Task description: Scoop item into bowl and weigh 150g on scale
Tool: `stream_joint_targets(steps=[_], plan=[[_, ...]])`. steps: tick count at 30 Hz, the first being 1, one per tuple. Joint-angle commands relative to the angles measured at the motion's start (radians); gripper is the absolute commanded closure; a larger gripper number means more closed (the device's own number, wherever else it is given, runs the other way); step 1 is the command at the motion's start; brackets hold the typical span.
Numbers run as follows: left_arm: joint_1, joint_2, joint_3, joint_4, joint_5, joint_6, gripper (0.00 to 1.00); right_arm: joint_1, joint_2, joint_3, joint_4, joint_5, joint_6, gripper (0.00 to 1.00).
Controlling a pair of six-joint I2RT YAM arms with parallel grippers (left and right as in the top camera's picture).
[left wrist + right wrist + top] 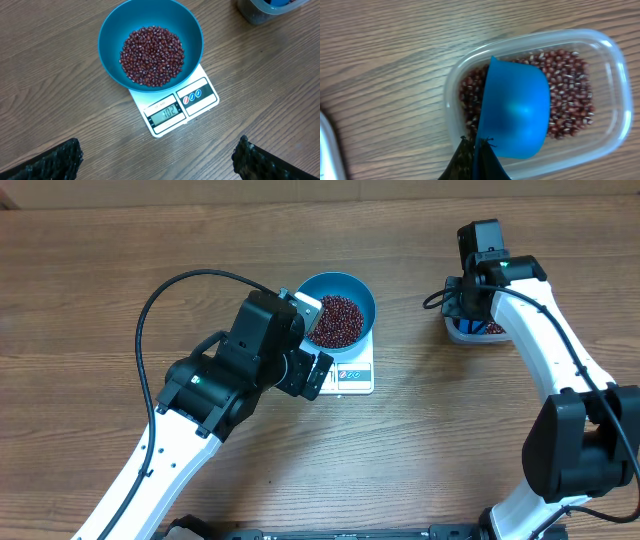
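Left gripper (pixel 157 150): fingers wide apart, nothing between them, hovering at 9 o'clock of the scale (pixel 205 100). Blue bowl (pixel 112 35) sits on the scale with a heap of red-brown beans (pixel 151 55) inside; the lit display is at 6 o'clock of the bowl. Right gripper (pixel 476 162): fingers clamped on the handle of the blue scoop (pixel 515 115), which is over the beans in the clear tub (pixel 615 125), at 3 o'clock of the bowl.
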Motion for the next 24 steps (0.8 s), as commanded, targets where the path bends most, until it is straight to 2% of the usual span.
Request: stream_joint_targets(steps=[1,11,16,24], plan=[[0.005,-0.01,0.016,0.002,0.008,0.012,0.0,-0.022,0.011,-0.006,0.021,-0.15,0.0,0.96],[0.005,-0.01,0.016,0.002,0.008,0.012,0.0,-0.216,0.011,-0.006,0.035,-0.547,-0.061,0.96],[0.005,-0.01,0.016,0.002,0.008,0.012,0.01,-0.285,0.011,-0.006,0.023,-0.615,-0.061,0.96],[0.005,-0.01,0.016,0.002,0.008,0.012,0.0,-0.35,0.011,-0.006,0.005,-0.621,-0.061,0.96]])
